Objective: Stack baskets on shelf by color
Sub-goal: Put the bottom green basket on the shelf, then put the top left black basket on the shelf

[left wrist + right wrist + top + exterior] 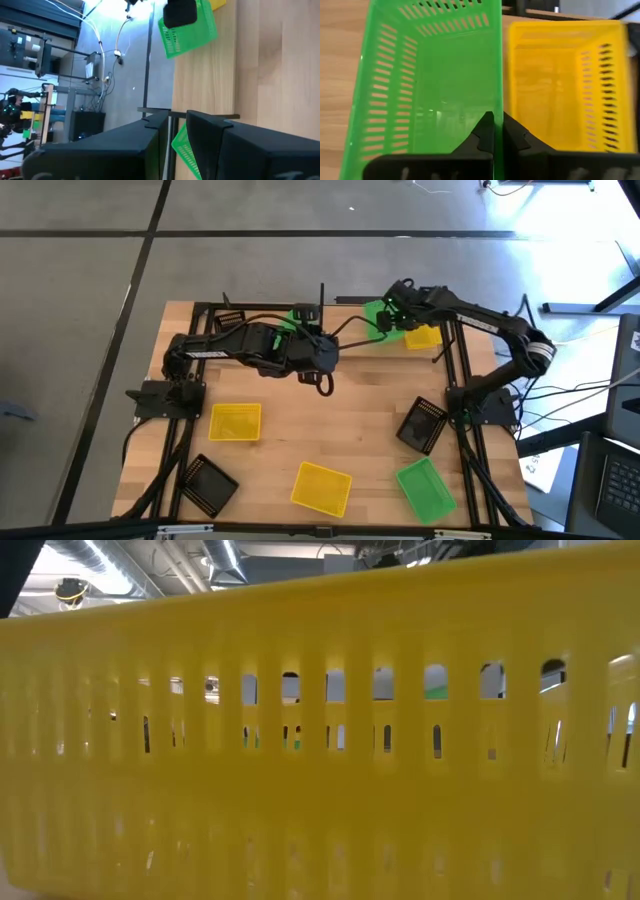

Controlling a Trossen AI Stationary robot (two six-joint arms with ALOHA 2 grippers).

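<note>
In the high view my right gripper [386, 312] reaches to the far edge and is shut on a green basket [376, 316] beside a yellow basket [423, 336] on the shelf [265, 310]. The right wrist view shows this green basket [435, 75] and the yellow one [560, 85] side by side. My left gripper [316, 340] is at the far middle, slightly open and holding nothing. A black basket [228, 320] sits at the shelf's left end. Two yellow, two black and one green basket lie on the near tabletop. My right gripper [498, 127] pinches the green basket's long side wall [498, 100], the one facing the yellow basket, one finger inside and one outside. The left wrist view shows this basket [190, 30] tilted under the gripper. My left gripper [179, 125] has a green basket's perforated wall [184, 152] in sight beyond the narrow gap between its fingers; the fingers hide the rest of the basket.
On the near tabletop lie a yellow basket [235, 421], a black one [208, 483], a yellow one [320, 488], a green one [427, 488] and a black one [423, 423]. Thin black posts [322, 292] stand at the shelf. A yellow basket wall [320, 740] fills the low view.
</note>
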